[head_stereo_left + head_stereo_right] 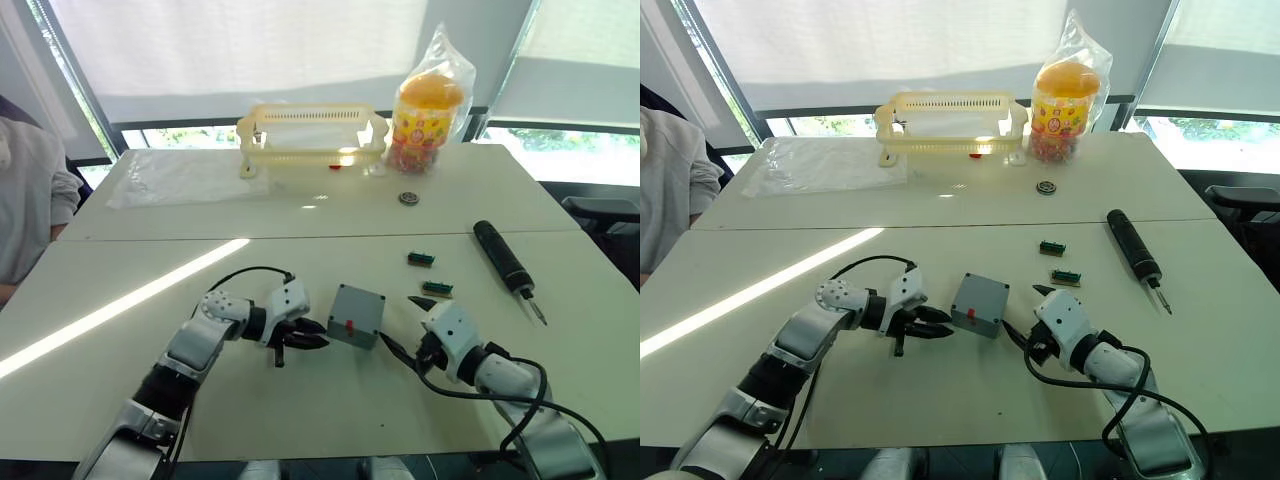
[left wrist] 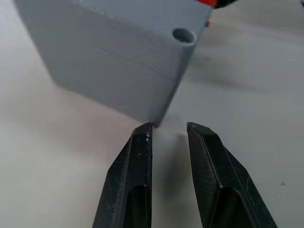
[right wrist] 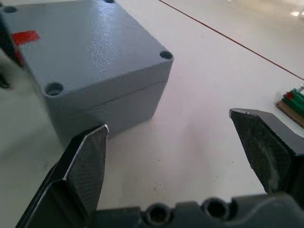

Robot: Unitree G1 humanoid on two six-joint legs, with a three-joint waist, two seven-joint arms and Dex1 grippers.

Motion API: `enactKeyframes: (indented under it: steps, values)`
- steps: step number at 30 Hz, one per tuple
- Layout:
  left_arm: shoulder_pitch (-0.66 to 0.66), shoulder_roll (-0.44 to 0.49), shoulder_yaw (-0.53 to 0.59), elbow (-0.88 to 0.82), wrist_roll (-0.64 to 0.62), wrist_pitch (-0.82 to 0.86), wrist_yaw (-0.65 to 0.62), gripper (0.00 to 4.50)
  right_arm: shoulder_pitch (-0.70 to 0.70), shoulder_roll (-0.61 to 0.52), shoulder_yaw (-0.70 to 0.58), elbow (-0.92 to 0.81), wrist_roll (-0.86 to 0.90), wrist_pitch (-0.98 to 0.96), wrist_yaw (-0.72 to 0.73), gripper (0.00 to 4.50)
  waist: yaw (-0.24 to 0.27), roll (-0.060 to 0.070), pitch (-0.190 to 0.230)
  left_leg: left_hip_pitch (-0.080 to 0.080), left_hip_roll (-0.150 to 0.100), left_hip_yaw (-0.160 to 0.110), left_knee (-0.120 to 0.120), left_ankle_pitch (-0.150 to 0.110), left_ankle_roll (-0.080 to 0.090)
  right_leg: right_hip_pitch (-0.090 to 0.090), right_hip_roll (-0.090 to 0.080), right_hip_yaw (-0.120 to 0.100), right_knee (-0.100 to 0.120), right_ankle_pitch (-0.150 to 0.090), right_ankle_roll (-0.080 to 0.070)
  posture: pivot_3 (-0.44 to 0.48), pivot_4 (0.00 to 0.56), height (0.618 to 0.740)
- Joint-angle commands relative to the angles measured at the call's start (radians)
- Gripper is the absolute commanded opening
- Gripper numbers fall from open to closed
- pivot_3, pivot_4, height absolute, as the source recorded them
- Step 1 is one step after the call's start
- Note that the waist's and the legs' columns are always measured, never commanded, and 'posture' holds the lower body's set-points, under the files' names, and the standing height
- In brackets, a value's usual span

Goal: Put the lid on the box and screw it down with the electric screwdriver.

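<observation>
Box [image 1: 356, 316] stood on the counter [image 1: 300, 400] between the 2 claws, and the lid [image 3: 90, 42] already sat on top of it, with a thin seam visible under it in the right wrist view.

The left claw [image 1: 308, 334] pointed at the box's near corner with its fingers almost together, only a narrow gap between them, and it held nothing. The right claw [image 3: 183, 152] was spread wide and empty, just beside the box on the other side.

I judged that the step in hand was to fetch the electric screwdriver [image 1: 508, 268], which lay well apart on the right side of the counter. To do this well, the right claw should take the black body near its middle, keeping the thin bit free, while the left claw steadies the box so the lid does not slide off its corner holes.

Counted: 1 box, 1 lid, 1 screwdriver, 2 small green parts [image 1: 421, 259], 1 yellow basket [image 1: 312, 136], 1 bag of snacks [image 1: 430, 110], 1 small round thing [image 1: 408, 198].
</observation>
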Motion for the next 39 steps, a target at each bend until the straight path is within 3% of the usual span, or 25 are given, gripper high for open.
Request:
enactKeyframes:
  steps: [1,6,11,14,20,25,28,34,39]
  values:
    - [-0.007,-0.008,-0.014,-0.055,-0.026,0.015,0.012,1.13,-0.027,-0.009,0.002,0.009,0.016,-0.028,0.008,4.47,-0.001,0.0,0.0,0.0,0.0,0.0,0.0,0.0,0.0,0.0,0.0,0.0,0.0,0.0,0.0,0.0,0.15,0.74]
    - [-0.016,-0.005,-0.016,-0.062,-0.034,0.024,0.014,1.13,-0.052,-0.017,0.007,0.053,0.007,-0.049,0.01,4.47,-0.002,0.0,0.0,0.0,0.0,0.0,0.0,0.0,0.0,0.0,0.0,0.0,0.0,0.0,0.0,0.0,0.15,0.74]
    - [-0.013,0.083,0.011,-0.09,-0.065,0.046,-0.03,1.13,-0.059,-0.042,-0.013,0.086,0.004,-0.074,0.009,4.47,-0.004,0.0,0.0,0.0,0.0,0.0,-0.001,0.0,0.0,0.0,0.0,0.0,0.0,0.0,0.0,0.0,0.15,0.74]
    - [-0.043,0.105,0.043,-0.022,-0.071,0.021,-0.01,1.13,-0.068,-0.056,-0.022,0.114,0.004,-0.094,0.006,4.47,-0.003,0.0,0.0,0.0,0.0,0.0,-0.001,0.0,0.0,0.0,0.0,0.0,0.0,0.0,-0.001,0.0,0.15,0.74]
    - [-0.117,0.045,0.089,0.126,-0.067,-0.048,0.08,1.13,-0.084,-0.069,-0.037,0.142,0.013,-0.117,0.001,4.47,0.001,0.0,0.0,0.0,0.0,0.0,-0.001,0.0,0.0,0.0,0.0,0.0,-0.002,0.0,0.0,0.0,0.15,0.74]
    - [-0.124,-0.017,0.077,0.141,-0.058,-0.071,0.123,1.13,-0.095,-0.069,-0.055,0.15,0.036,-0.117,0.0,4.47,-0.003,0.0,0.0,-0.001,0.0,0.0,0.0,0.0,0.0,0.0,0.0,0.0,-0.002,0.001,0.003,0.0,0.15,0.74]
    - [-0.096,-0.035,0.064,0.082,-0.058,-0.05,0.15,1.13,-0.085,-0.1,-0.103,0.163,0.061,-0.101,0.022,4.47,-0.004,0.0,0.001,0.0,0.0,0.001,-0.001,0.0,0.0,0.0,0.0,0.0,-0.002,0.001,0.003,0.0,0.15,0.74]
    - [0.02,-0.006,0.191,-0.242,-0.202,0.129,0.226,1.13,-0.033,-0.133,-0.324,0.077,0.323,0.08,0.109,4.47,-0.002,0.001,0.001,-0.001,0.001,0.0,-0.001,0.0,0.0,0.0,0.0,0.0,-0.002,0.001,0.002,0.0,0.15,0.74]
    - [0.098,0.06,0.274,-0.473,-0.294,0.283,0.297,1.13,-0.01,-0.143,-0.458,0.051,0.448,0.224,0.088,4.47,-0.001,0.002,0.001,0.0,0.002,0.0,-0.001,0.0,0.0,0.001,0.0,0.0,-0.003,0.0,0.0,0.0,0.15,0.74]
